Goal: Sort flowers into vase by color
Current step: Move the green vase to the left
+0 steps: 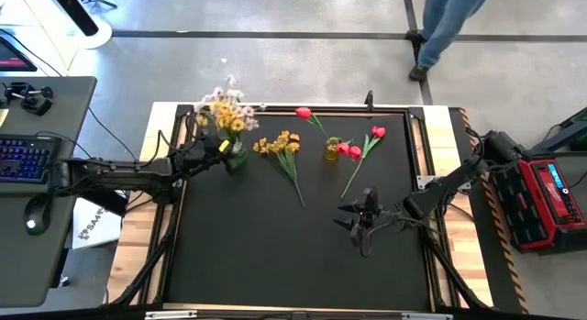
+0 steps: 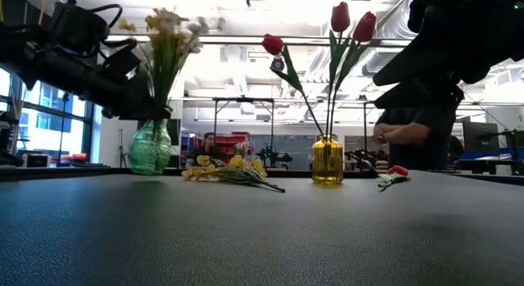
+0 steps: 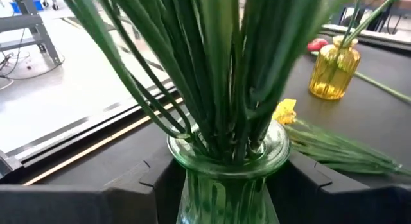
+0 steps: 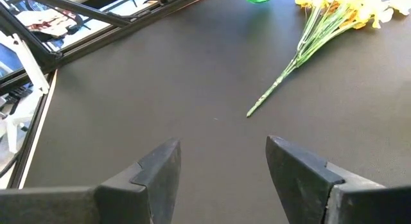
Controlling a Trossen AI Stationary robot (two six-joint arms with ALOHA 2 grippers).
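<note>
A green glass vase (image 1: pixel 237 157) (image 2: pixel 151 147) holds yellow and white flowers (image 1: pixel 227 107), their stems standing in its mouth (image 3: pixel 226 147). My left gripper (image 1: pixel 224 153) (image 3: pixel 231 182) is open, with one finger on each side of the vase below its rim. A yellow glass vase (image 1: pixel 331 149) (image 2: pixel 327 160) holds red tulips (image 2: pixel 341 17). A bunch of yellow flowers (image 1: pixel 280 148) (image 4: pixel 334 12) and one red tulip (image 1: pixel 365 155) lie flat on the mat. My right gripper (image 1: pixel 363 215) (image 4: pixel 221 166) hangs open over bare mat, near that bunch's stem end (image 4: pixel 252 112). My left gripper has its fingers (image 3: pixel 157 179) level beside the green vase's neck, which stands upright on the mat. I cannot tell whether they touch the glass.
The black mat (image 1: pixel 275 256) has free room toward the near edge. A desk with a keyboard (image 1: pixel 23 160) stands left of the table and a red case (image 1: pixel 546 196) to its right. A person (image 1: pixel 449 22) stands beyond the far edge.
</note>
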